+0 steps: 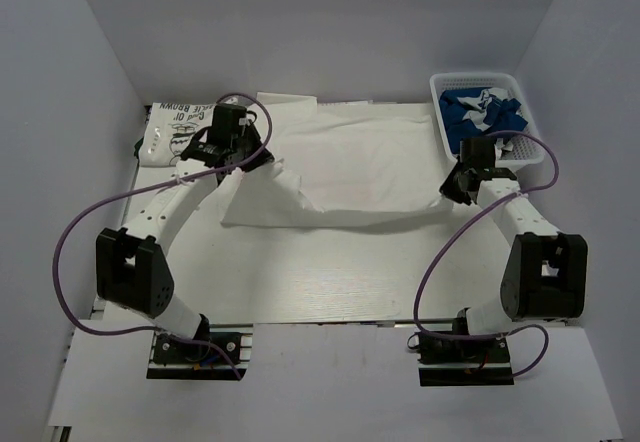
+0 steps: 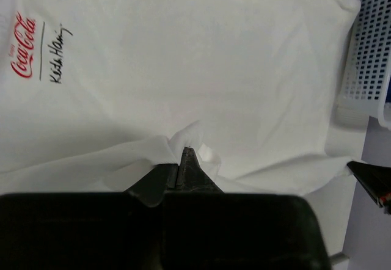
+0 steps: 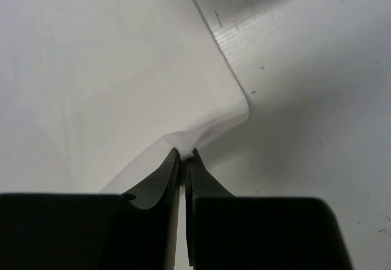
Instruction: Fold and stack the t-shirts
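A white t-shirt (image 1: pixel 350 162) with a small red logo (image 2: pixel 23 45) lies spread across the middle of the table. My left gripper (image 1: pixel 245 162) is shut on its near left edge (image 2: pixel 183 145) and lifts it into a peak. My right gripper (image 1: pixel 455 187) is shut on its near right corner (image 3: pixel 186 138). The near hem sags between them. A white shirt with black print (image 1: pixel 180 127) lies folded at the far left, partly under my left arm. A royal blue shirt (image 1: pixel 480 107) sits crumpled in the basket.
A white mesh basket (image 1: pixel 532 142) stands at the far right, close behind my right gripper; it also shows in the left wrist view (image 2: pixel 369 50). Bare white tabletop (image 1: pixel 330 272) lies between the shirt and the arm bases. Grey walls enclose the table.
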Available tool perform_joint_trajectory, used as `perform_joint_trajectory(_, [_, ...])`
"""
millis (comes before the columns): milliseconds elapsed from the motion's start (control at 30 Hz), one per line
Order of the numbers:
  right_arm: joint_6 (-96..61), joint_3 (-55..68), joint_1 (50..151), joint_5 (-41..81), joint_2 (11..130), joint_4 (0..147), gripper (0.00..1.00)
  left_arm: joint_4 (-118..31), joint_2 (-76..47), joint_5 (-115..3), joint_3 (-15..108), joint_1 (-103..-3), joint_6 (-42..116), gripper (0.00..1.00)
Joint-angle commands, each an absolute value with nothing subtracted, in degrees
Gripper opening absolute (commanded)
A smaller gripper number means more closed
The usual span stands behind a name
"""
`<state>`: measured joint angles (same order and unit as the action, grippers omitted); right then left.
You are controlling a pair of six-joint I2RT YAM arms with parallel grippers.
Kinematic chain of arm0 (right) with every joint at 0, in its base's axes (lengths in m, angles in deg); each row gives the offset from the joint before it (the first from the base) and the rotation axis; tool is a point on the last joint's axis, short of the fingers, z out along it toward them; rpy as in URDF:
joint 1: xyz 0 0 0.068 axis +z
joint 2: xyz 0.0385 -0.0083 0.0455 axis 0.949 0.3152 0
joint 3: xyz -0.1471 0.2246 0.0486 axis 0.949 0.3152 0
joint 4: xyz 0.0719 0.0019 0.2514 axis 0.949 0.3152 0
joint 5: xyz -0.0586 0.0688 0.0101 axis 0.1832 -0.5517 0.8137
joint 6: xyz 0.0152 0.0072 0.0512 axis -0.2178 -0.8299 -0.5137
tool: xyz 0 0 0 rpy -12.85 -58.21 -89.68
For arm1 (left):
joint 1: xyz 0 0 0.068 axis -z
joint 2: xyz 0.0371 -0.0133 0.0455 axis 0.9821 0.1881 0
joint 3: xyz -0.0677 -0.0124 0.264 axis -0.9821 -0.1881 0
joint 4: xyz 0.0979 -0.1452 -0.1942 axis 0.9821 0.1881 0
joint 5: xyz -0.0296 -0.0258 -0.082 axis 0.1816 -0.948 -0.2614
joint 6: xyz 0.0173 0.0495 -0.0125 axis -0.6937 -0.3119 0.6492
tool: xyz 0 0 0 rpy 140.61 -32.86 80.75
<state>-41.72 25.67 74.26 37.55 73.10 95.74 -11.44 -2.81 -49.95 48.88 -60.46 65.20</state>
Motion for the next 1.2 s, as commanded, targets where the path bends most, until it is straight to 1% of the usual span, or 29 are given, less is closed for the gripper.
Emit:
perform_joint_trajectory(0, [-41.41,20.15,73.91,40.05,74.74,97.3,0.0,-12.92,0.37,-47.21,55.59,-62.1,62.33,0.0])
perform_joint_trajectory(167, [-41.06,15.22,74.09,40.32,79.31,97.48,0.0,-12.22,9.16,-47.73,62.9,-64.29,60.48,0.0])
perform_joint_trajectory(233, [-40.36,12.25,74.17,42.41,81.59,97.39,0.0,-13.87,13.55,-47.73,65.63,-65.09,59.78,0.0])
perform_joint_trajectory(267, [-40.18,11.18,74.26,43.04,84.47,97.82,0.15,-13.89,15.31,-47.21,66.77,-65.7,59.77,0.06])
perform_joint_trajectory(300, [-40.09,8.56,74.26,43.82,85.54,98.52,0.25,-13.89,17.5,-47.21,70.52,-65.71,59.08,0.19])
perform_joint_trajectory(333, [-39.92,7.32,74.26,44.01,86.69,99.84,0.32,-13.89,22.57,-46.51,72.91,-66.32,59.07,0.34])
perform_joint_trajectory(367, [-39.48,4.34,74.26,44.01,88.78,100.2,0.42,-11.97,25.06,-46.5,78.06,-66.85,58.46,0.7])
perform_joint_trajectory(400, [-38.95,3.71,74.52,42.62,89.5,100.64,0.44,-10.73,27.61,-47.02,80.9,-66.85,57.84,0.83])
perform_joint_trajectory(433, [-38.69,3.18,74.61,42.08,89.77,100.55,0.45,-9.77,29.9,-47.55,83.45,-67.37,57.14,0.9])
perform_joint_trajectory(467, [-37.64,2.82,75.05,41.38,89.69,100.81,0.48,-8.45,33.31,-47.56,87.57,-67.38,56.53,1.0])
perform_joint_trajectory(500, [-37.02,2.73,75.23,40.59,89.68,100.29,0.6,-7.91,34.56,-49.12,89.17,-67.38,56.0,1.0])
perform_joint_trajectory(533, [-36.67,2.56,75.49,40.15,89.25,100.64,0.63,-7.91,35.19,-49.75,90.15,-67.9,55.99,1.0])
perform_joint_trajectory(567, [-35.97,2.91,75.84,39.71,88.72,100.73,0.63,-7.91,35.19,-50.28,90.16,-67.91,55.38,1.0])
perform_joint_trajectory(600, [-35.61,3.17,76.28,39.44,87.94,100.47,0.74,-7.91,34.41,-51.59,90.16,-67.91,54.77,1.0])
perform_joint_trajectory(633, [-35.17,3.78,76.63,37.61,87.32,100.12,0.79,-8.61,33.44,-51.6,88.94,-67.91,54.76,1.0])
perform_joint_trajectory(667, [-34.04,5.61,76.81,36.98,86.44,99.5,0.88,-9.66,32.13,-51.6,85.71,-67.91,54.76,1.0])
perform_joint_trajectory(700, [-33.68,6.33,77.86,36.28,85.3,98.72,0.9,-10.45,28.72,-51.6,83.41,-67.91,54.76,1.0])
perform_joint_trajectory(733, [-33.24,7.64,78.39,34.71,84.94,98.19,0.9,-11.24,26.6,-51.6,78.08,-67.91,54.76,1.0])
perform_joint_trajectory(800, [-32.54,10.88,79.79,33.99,83.37,96.52,0.9,-14.84,22.21,-51.6,71.65,-67.38,54.76,1.0])
perform_joint_trajectory(833, [-32.36,11.69,80.23,33.47,83.18,95.99,0.9,-16.16,17.83,-51.08,65.26,-67.38,54.76,1.0])
perform_joint_trajectory(900, [-31.66,13.1,81.55,32.42,83.35,94.66,0.9,-19.75,13.68,-50.46,59.25,-66.76,55.28,1.0])
perform_joint_trajectory(933, [-31.48,12.93,81.91,31.8,83.88,94.66,0.9,-19.77,12.18,-50.46,54.78,-66.76,55.9,1.0])
perform_joint_trajectory(1000, [-30.26,11.8,84.44,28.91,85.46,94.75,0.9,-21.52,8.4,-51.95,50.54,-66.76,57.48,1.0])
perform_joint_trajectory(1033, [-29.81,11.61,86.29,28.54,86.25,94.49,0.9,-22.4,7.25,-52.91,45.99,-66.76,57.49,1.0])
perform_joint_trajectory(1067, [-29.55,11.26,87.43,24.02,86.69,92.84,0.9,-23.54,6.2,-52.92,43.51,-66.76,58.27,1.0])
perform_joint_trajectory(1100, [-28.15,10.74,90.93,23.01,88.35,92.12,0.9,-25.9,4.62,-53.53,41.23,-66.76,58.97,1.0])
perform_joint_trajectory(1133, [-27.62,10.3,92.27,21.61,88.63,91.59,0.9,-26.71,4.61,-54.32,37.29,-66.76,58.98,1.0])
perform_joint_trajectory(1167, [-26.04,9.07,93.41,17.25,89.33,89.67,0.9,-26.72,4.08,-55.11,35.86,-66.76,59.76,1.0])
